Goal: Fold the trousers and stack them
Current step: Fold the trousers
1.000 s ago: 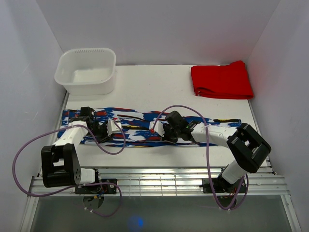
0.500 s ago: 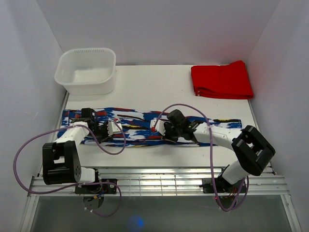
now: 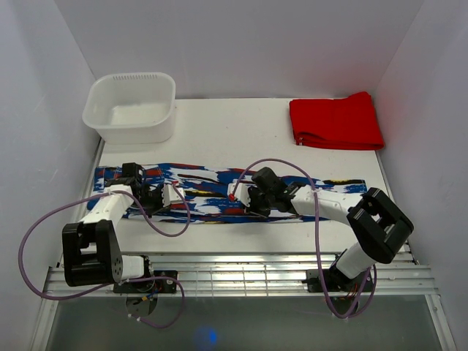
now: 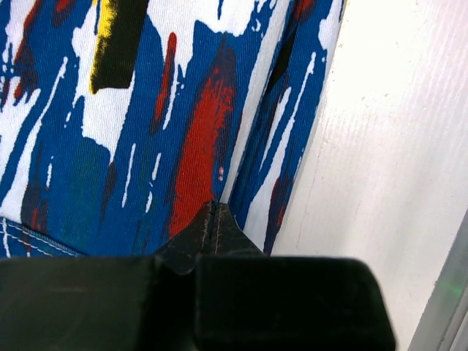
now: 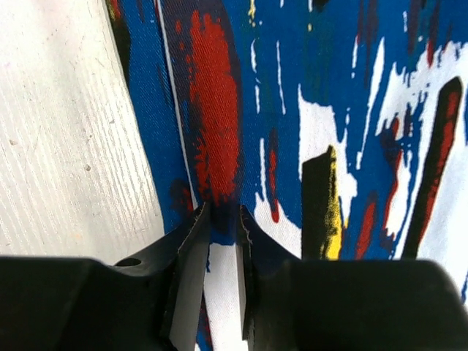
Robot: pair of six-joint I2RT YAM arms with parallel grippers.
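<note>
The trousers (image 3: 212, 191) lie flat on the table (image 3: 234, 139). They make one long strip from the left side to the right side, near the front edge. The print is blue, white and red, with bits of black and yellow.

The left gripper (image 3: 174, 194) is low over the left part of the trousers. In the left wrist view its fingers (image 4: 186, 245) are pressed tight together. Their tip sits on the cloth, close to the front edge of the strip. It is too hard to tell if any cloth is caught between them.

The right gripper (image 3: 234, 196) is low over the middle of the trousers. In the right wrist view its fingers (image 5: 191, 241) are a little bit apart. Cloth shows in the thin gap between them.

A white tub (image 3: 131, 106) sits at the back left of the table. A folded red cloth (image 3: 336, 121) lies at the back right. Both are well apart from the trousers.
</note>
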